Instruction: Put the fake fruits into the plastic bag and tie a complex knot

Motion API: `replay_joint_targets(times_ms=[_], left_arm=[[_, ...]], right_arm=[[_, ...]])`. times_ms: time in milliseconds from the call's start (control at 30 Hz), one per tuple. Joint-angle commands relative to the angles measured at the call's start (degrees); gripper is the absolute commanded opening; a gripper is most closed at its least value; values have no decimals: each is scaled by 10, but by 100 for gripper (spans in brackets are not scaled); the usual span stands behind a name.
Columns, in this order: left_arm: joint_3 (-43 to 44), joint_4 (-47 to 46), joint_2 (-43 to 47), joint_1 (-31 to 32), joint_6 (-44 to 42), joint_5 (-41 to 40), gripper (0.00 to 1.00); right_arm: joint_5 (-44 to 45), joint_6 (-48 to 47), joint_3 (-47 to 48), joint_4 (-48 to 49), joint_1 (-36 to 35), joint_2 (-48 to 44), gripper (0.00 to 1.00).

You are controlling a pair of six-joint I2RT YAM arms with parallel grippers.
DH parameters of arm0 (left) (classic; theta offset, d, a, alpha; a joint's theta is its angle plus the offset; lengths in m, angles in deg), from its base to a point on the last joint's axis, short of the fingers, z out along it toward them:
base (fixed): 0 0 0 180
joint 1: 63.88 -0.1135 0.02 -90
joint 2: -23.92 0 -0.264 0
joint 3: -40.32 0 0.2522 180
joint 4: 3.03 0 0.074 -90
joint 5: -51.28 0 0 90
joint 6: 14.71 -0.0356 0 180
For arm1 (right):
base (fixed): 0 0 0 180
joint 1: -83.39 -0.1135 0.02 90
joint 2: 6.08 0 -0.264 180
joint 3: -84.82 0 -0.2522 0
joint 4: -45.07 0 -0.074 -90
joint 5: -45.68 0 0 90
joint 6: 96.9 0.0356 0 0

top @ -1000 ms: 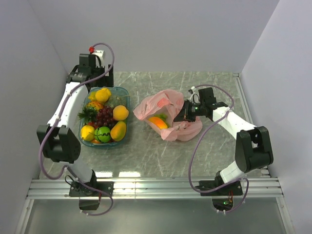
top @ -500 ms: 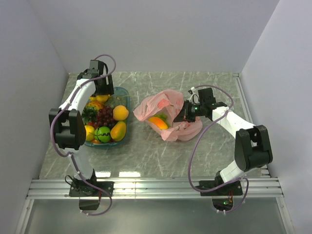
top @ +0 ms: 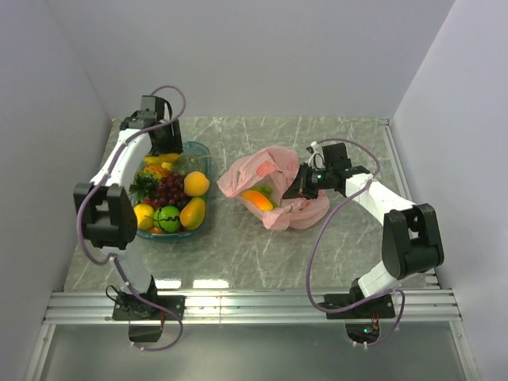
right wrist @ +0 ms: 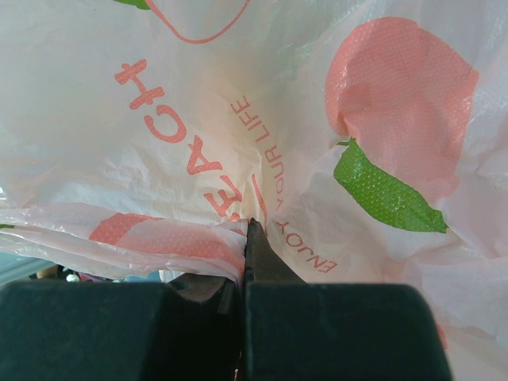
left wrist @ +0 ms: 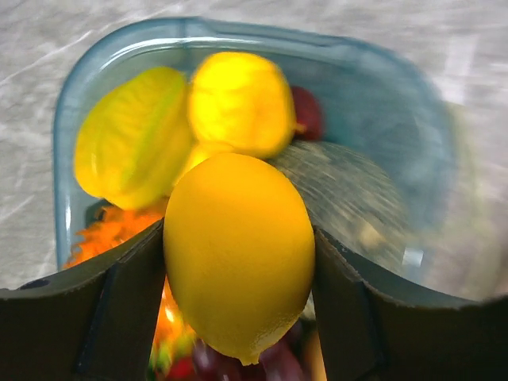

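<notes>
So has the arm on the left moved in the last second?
Yes. The left gripper came from behind the teal tray down over its far end, now around a yellow fruit.

The table (top: 262, 254) has a grey-green top with a marble pattern of pale veins. It is a little glossy: toward 6 o'clock two bright patches of light (top: 194, 283) are reflected on it. Along its 6 o'clock edge runs a ribbed aluminium rail (top: 262, 305), and a thin metal strip (top: 391, 159) borders the 3 o'clock edge. Three plain walls close the place: the back wall (top: 254, 55) at 12 o'clock, the left wall (top: 40, 95) at 9 o'clock, the right wall (top: 468, 103) at 3 o'clock. All are pale, with a slight lilac tone. The light is soft and even.
</notes>
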Motion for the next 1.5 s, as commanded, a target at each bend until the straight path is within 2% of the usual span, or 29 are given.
replay_joint_targets(times_ms=[0,33,100,133,200,233,300,367,433,533,600,700,833,900,933,1067,1133,1267,1367,1400,1433,1467], left_arm=[[10,-24,131,-12,-20,117,51],[-9,-40,153,-16,-41,230,49],[-29,-77,194,-16,-49,315,42],[-45,-89,226,-17,-53,399,37],[-56,-108,254,-16,-54,497,28],[-67,-113,260,-16,-55,613,29],[-91,-158,282,0,-51,699,30],[-124,-174,296,31,-38,722,31],[-131,-138,307,104,-105,700,31],[-138,-110,313,222,-186,611,29],[-148,-120,305,293,-199,524,25],[-109,-90,246,356,-210,434,17],[-70,-60,162,373,-187,356,11],[-73,-86,135,373,-182,314,12],[-79,-102,131,372,-179,262,12],[-74,-159,92,366,-174,185,12],[-71,-175,79,365,-162,156,18],[-67,-190,63,364,-152,192,64],[-73,-181,73,363,-164,229,79],[-77,-179,78,363,-168,234,81],[-81,-180,84,362,-169,239,87],[-88,-178,97,356,-169,247,98]], right_arm=[[1,-8,20,2,5,-4,0],[1,-10,18,2,5,-6,0],[3,-11,18,1,5,-7,0],[4,-13,19,0,6,-7,0],[4,-13,17,2,5,-7,0],[4,-11,18,3,5,-10,0],[4,-9,19,4,6,-9,0],[2,-10,23,3,5,-8,0],[2,-12,26,0,5,-9,0],[3,-14,25,0,5,-12,0],[3,-15,25,-2,5,-14,0],[3,-19,27,-8,5,-17,0],[-2,-18,26,-8,5,-25,0],[-3,-22,28,-14,5,-28,0],[-1,-26,28,-16,6,-34,0],[4,-40,25,-27,7,-46,0],[3,-46,26,-31,6,-47,0],[3,-48,27,-30,7,-39,0],[2,-46,24,-26,9,-33,0],[1,-43,23,-25,9,-30,0],[1,-42,22,-23,8,-27,0],[1,-41,21,-20,9,-27,0]])
